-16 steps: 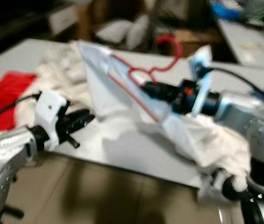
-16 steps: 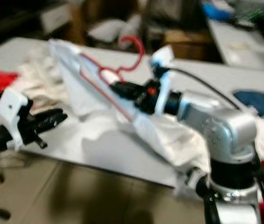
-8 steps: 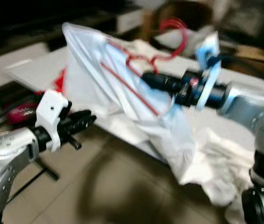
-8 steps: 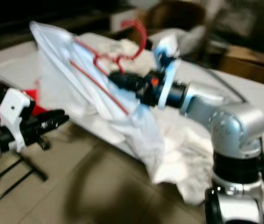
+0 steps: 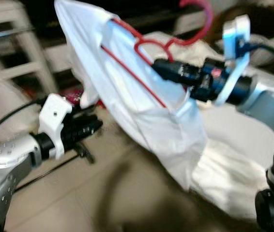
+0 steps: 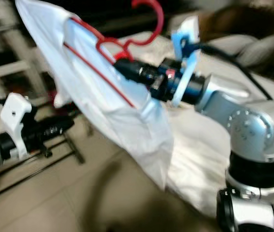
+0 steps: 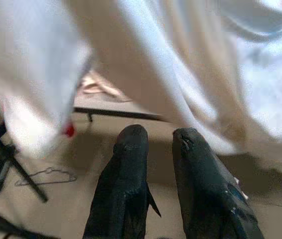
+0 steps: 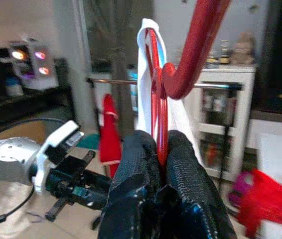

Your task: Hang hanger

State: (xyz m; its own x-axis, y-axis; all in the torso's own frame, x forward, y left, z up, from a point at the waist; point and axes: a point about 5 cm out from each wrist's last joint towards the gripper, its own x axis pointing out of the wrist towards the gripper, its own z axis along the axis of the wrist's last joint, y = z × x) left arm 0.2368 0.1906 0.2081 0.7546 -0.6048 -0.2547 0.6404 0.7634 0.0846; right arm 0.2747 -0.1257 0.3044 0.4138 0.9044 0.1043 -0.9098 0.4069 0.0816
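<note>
The right gripper (image 8: 162, 149) is clamped on the red hanger (image 5: 149, 46) carrying a white garment (image 5: 142, 111) — its hook points up, the rail (image 8: 131, 81) lies ahead — while the left gripper (image 7: 158, 149), fingers narrowly apart, holds nothing

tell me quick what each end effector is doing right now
Left end effector: black fingers slightly apart, holding nothing, below the draped white garment.
Right end effector: shut on the red plastic hanger carrying that garment.
</note>
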